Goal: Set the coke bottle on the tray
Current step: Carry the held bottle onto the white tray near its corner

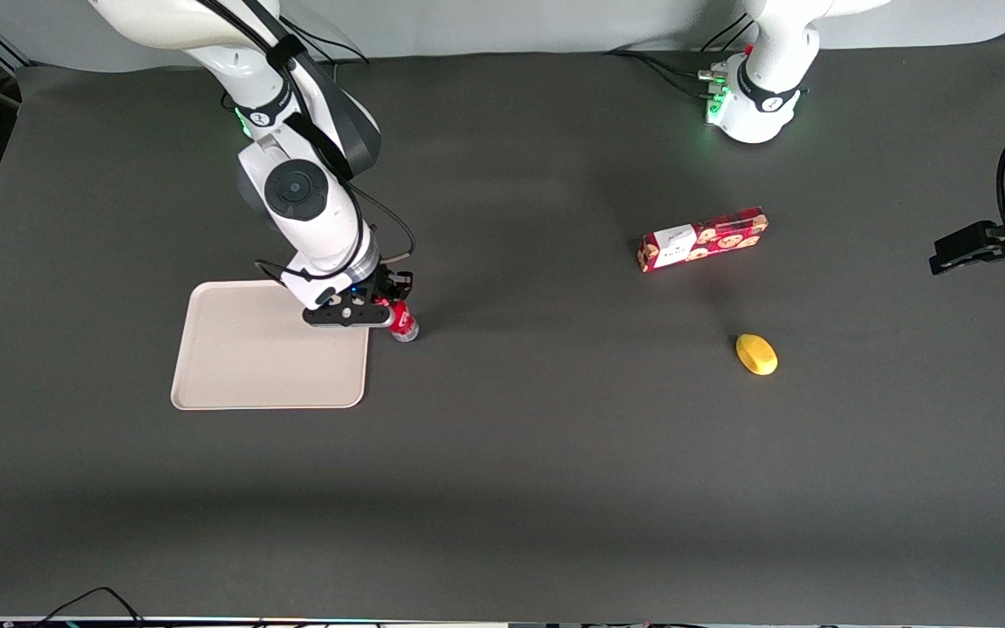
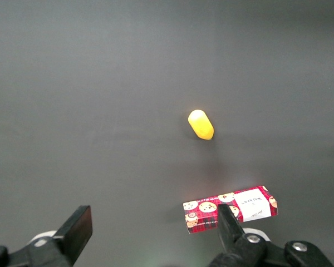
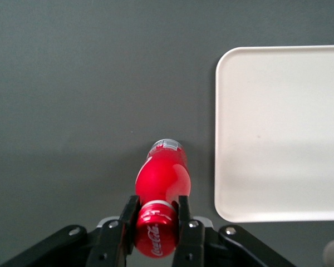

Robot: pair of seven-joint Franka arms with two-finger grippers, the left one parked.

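Bottle time is the step right now. From the front, the gripper (image 1: pixel 383 310) sits well above the table, just past the tray's (image 1: pixel 232 384) edge, with the coke bottle (image 1: pixel 402 323) between its fingers. The bottle's silvery end pokes out under the fingers, close to the table or on it; I cannot tell which. The tray lies right beside the fingers, toward the working arm's end of the table. A long red cookie box (image 1: pixel 703 239) and a small yellow thing (image 1: pixel 756 354) lie well away from the fingers, toward the parked arm's end.

From the parked arm's wrist, only the cookie box (image 2: pixel 230 208) and the yellow thing (image 2: pixel 201 124) show, apart from each other.

From the working arm's wrist, the gripper (image 3: pixel 156 218) has closed snugly on the coke bottle (image 3: pixel 161 183). One finger (image 3: pixel 128 214) presses each side, near the label. The tray (image 3: pixel 234 133) lies just beside the bottle, not touching it.

I think the grab is done and the carry comes next. The bottle needs a lift over the low rim, then a short trip sideways to the tray's flat middle.
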